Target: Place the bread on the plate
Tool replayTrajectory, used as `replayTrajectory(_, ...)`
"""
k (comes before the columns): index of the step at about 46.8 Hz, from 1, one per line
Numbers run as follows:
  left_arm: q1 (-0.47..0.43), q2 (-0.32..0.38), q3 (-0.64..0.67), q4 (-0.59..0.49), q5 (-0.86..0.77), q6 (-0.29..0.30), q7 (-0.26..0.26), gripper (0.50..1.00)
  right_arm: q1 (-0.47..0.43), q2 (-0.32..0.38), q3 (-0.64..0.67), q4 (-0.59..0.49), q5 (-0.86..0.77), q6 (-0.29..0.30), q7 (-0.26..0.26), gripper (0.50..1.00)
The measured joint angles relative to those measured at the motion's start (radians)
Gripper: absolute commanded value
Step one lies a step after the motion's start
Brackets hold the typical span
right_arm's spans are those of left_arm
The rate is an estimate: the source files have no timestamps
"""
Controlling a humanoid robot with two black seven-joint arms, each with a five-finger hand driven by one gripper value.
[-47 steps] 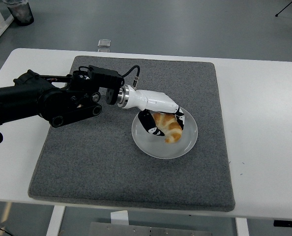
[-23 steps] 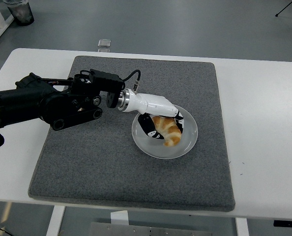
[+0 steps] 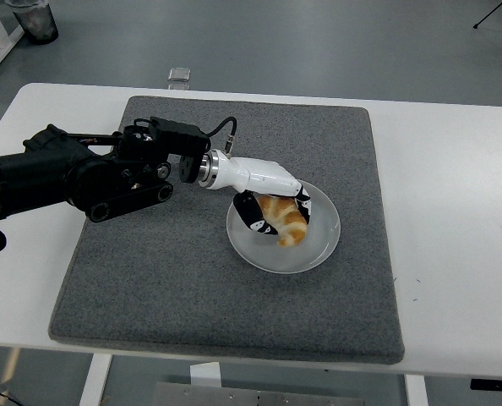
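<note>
Head view, looking down on a white table (image 3: 454,169) covered by a grey mat (image 3: 150,279). From the left, the left hand (image 3: 272,203) reaches over a pale plate (image 3: 319,249) lying right of the mat's centre. Its fingers (image 3: 253,216) remain curled around the bread (image 3: 286,222), a golden croissant, whose lower end looks to rest on the plate. Compared with a second ago, hand and bread have barely moved, shifting slightly left. Placement seems nearly complete; only release remains.
</note>
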Motion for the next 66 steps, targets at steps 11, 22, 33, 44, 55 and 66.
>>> replayTrajectory(11,0.001,-0.001,-0.005,0.0,-0.012,0.0,0.0,0.953,0.0,0.0,0.0,0.0,0.0,0.0,0.0,0.952)
replayTrajectory(22,0.001,0.0,-0.014,-0.001,-0.021,0.0,0.0,0.99,0.0,0.0,0.0,0.0,0.0,0.0,0.0,0.952)
replayTrajectory(33,0.001,0.0,-0.019,-0.006,-0.052,0.016,0.0,0.99,0.0,0.0,0.0,0.0,0.0,0.0,0.0,0.952)
replayTrajectory(44,0.0,0.003,-0.085,-0.02,-0.149,0.03,0.0,0.99,0.0,0.0,0.0,0.0,0.0,0.0,0.0,0.952)
replayTrajectory(55,-0.003,0.002,-0.179,-0.013,-0.477,0.025,0.0,0.99,0.0,0.0,0.0,0.0,0.0,0.0,0.0,0.952)
replayTrajectory(66,0.001,0.005,-0.304,0.045,-0.911,0.031,0.0,0.99,0.0,0.0,0.0,0.0,0.0,0.0,0.0,0.952)
